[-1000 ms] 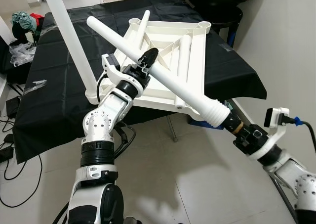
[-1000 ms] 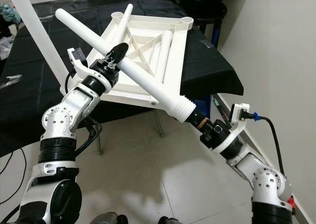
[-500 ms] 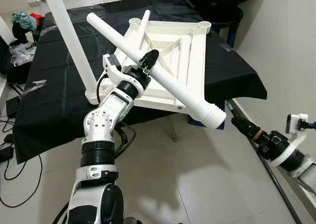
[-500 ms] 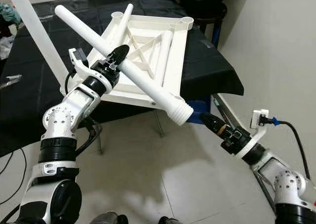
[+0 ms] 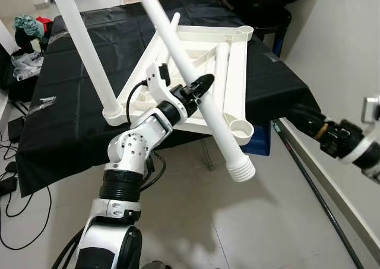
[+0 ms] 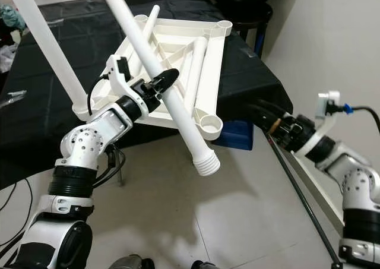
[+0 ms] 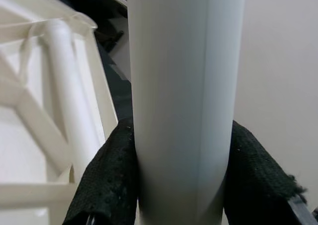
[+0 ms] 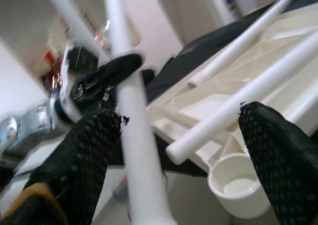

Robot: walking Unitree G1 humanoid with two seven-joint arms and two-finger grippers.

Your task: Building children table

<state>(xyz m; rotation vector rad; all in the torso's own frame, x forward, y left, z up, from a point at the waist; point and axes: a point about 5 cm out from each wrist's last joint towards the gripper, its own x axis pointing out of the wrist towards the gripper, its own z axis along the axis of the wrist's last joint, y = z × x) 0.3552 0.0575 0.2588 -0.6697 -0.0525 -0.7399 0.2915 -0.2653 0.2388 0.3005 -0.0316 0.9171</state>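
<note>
The inverted tabletop [image 5: 234, 61] lies on the black-draped table [image 5: 71, 85], directly behind the left gripper [image 5: 199, 89]. It is a rigid ribbed plastic moulding, probably light. One leg [image 5: 80, 43] stands in the corner socket at that gripper's left. Two loose legs [image 5: 221, 67] rest in the ribbed underside beyond the fingers.

The left gripper pinches the held leg [image 5: 196, 85] at mid-length; the fingers [image 7: 107, 180] press on both sides. The threaded end [image 5: 242, 171] hangs below and forward of the claw. The tube is smooth and stiff, so it may slip or pivot; a grip nearer the threaded end would give better control.

The empty socket [image 5: 240, 128] sits just right of the claw.

The right gripper [image 6: 261, 116] is spread and holds nothing, well apart from the leg.
</note>
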